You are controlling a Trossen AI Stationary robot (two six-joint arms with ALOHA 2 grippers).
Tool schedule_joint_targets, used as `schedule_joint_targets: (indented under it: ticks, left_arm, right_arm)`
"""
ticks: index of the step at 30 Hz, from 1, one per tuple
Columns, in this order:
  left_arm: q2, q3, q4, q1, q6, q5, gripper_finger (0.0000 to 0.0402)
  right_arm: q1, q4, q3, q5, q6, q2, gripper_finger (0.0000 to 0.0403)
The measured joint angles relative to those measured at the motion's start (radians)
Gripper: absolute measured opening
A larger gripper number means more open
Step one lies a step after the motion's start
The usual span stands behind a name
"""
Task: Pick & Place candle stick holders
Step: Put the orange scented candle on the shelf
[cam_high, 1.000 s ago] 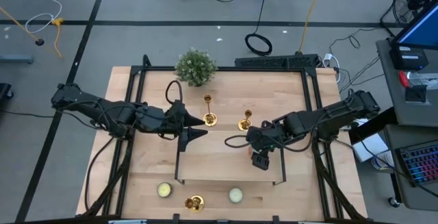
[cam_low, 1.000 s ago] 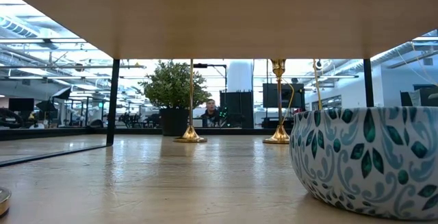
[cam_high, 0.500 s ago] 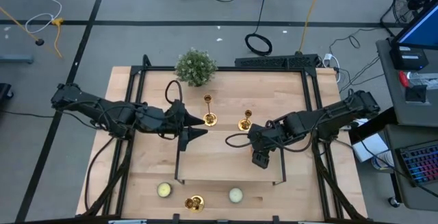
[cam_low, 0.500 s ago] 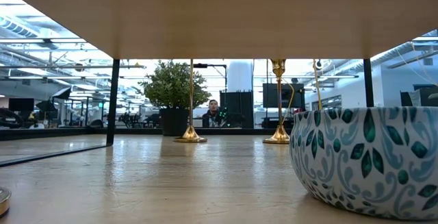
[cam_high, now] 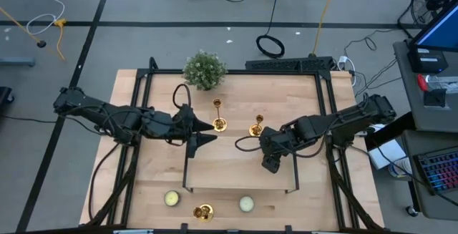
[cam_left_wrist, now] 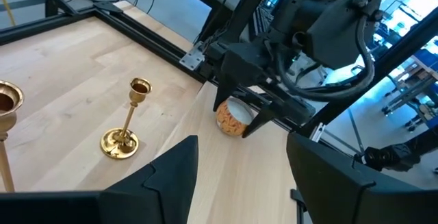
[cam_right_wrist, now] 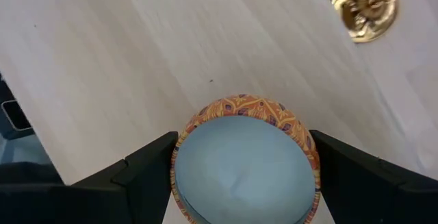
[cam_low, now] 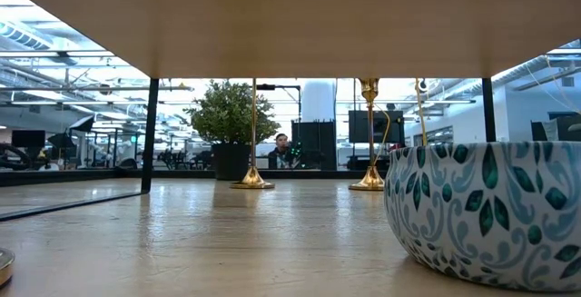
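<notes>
Two gold candle stick holders (cam_high: 218, 123) (cam_high: 256, 128) stand upright on their round bases at the table's far middle. A third (cam_high: 203, 210) stands at the near edge. My left gripper (cam_high: 211, 132) hangs open beside the left holder, its fingers (cam_left_wrist: 174, 172) with nothing between them. My right gripper (cam_high: 269, 165) is over the raised wooden shelf (cam_high: 229, 173), shut on a round orange-patterned tin (cam_right_wrist: 245, 162) with a pale blue top. That tin also shows in the left wrist view (cam_left_wrist: 233, 118), and the base of a holder (cam_right_wrist: 364, 5) shows in the right wrist view. My right gripper pinches the tin's round side wall (cam_right_wrist: 188, 133) between its two fingers (cam_right_wrist: 147, 172), one on each opposite side. The fingers come steeply from above. The pale blue top faces up toward the wrist. Whether the tin's bottom rests on the shelf, I cannot tell.
A bushy green plant (cam_high: 205, 69) stands at the far edge. Two pale round candles (cam_high: 172, 199) (cam_high: 246, 204) lie near the front edge. One sits in a white bowl with teal leaves (cam_low: 481, 211). A black frame (cam_high: 143, 84) borders the table.
My right gripper has rolled about its wrist and tipped a little more downward over the shelf, the tin turning with it. Its fingers stay as they were.
</notes>
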Motion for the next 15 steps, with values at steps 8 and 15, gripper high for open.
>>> schedule_joint_targets:
  ticks: [8, 15]
  left_arm:
    - [0.0, 0.0, -0.005, 0.0, 0.0, 0.0, 0.023]
    - [0.0, 0.0, -0.01, 0.0, -0.001, 0.0, 0.023]
  right_arm:
    - [-0.021, -0.085, 0.001, 0.039, 0.036, 0.0, 0.0295]
    - [-0.033, -0.104, 0.001, 0.039, 0.038, -0.003, 0.0295]
